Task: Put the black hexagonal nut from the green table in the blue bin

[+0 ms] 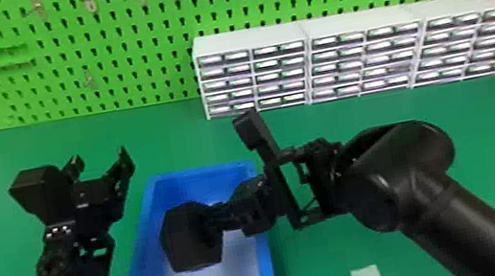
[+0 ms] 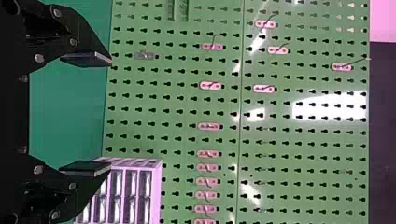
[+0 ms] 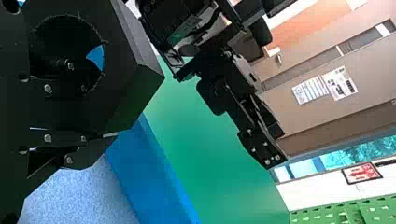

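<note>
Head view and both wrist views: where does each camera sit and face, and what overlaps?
Head view: on the head, looking forward and down at the blue bin, left gripper and right gripper.
Left wrist view: on that wrist, facing pegboard past open fingers.
Right wrist view: on that wrist, facing leftward past its gripper, black nut and left arm.
Shared: pegboard in all three; drawers in the first two.

Nothing legible here, folks! In the right wrist view, two white rectangular paper sheets (image 3: 340, 84) on a flat beige panel (image 3: 303, 114) carry print too small to read; a black-framed red-and-white sign (image 3: 362, 172) is unreadable too. Head view, two o'clock: white boxy drawer cabinets (image 1: 248, 38), no readable lettering.
</note>
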`<state>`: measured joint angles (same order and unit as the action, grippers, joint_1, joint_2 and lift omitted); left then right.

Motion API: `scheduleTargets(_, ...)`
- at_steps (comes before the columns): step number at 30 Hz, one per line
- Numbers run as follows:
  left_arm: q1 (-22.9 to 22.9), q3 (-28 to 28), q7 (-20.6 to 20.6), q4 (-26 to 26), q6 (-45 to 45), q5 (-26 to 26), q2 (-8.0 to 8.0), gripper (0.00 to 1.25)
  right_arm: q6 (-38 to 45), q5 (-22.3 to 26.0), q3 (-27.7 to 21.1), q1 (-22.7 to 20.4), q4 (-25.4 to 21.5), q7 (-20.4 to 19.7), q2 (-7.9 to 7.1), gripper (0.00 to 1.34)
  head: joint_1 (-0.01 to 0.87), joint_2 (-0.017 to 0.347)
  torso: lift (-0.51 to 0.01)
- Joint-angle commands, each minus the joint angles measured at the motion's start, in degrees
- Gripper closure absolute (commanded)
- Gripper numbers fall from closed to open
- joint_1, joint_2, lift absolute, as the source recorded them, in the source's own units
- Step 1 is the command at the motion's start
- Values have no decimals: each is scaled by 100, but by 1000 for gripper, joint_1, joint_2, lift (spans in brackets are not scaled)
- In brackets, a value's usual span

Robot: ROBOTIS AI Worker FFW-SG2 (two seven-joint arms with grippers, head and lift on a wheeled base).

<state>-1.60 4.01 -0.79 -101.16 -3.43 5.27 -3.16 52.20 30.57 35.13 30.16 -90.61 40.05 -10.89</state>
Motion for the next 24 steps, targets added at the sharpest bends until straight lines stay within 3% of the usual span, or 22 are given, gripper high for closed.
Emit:
scheduleTargets(1,-7,-5,0,0,0,0,0,463,1,28,56,34,17,-6,-10,957,657,57,-95)
scheduleTargets(3,-7,-5,0,0,0,0,0,463,10,28,56,34,26,-6,-10,901,657,57,-95)
scheduleTargets(7,-7,12,0,0,0,0,0,463,54,2,73,60,26,-6,-10,601,657,57,-95)
scheduleTargets(11,-7,12,0,0,0,0,0,463,89,-16,65,69,34,-6,-28,435,657,57,-95)
scheduleTargets(19,-7,3,0,0,0,0,0,463,133,-51,-67,34,34,-6,-54,389,657,57,-95)
scheduleTargets(24,-7,3,0,0,0,0,0,463,159,-183,-595,-160,34,3,-54,389,657,57,-95)
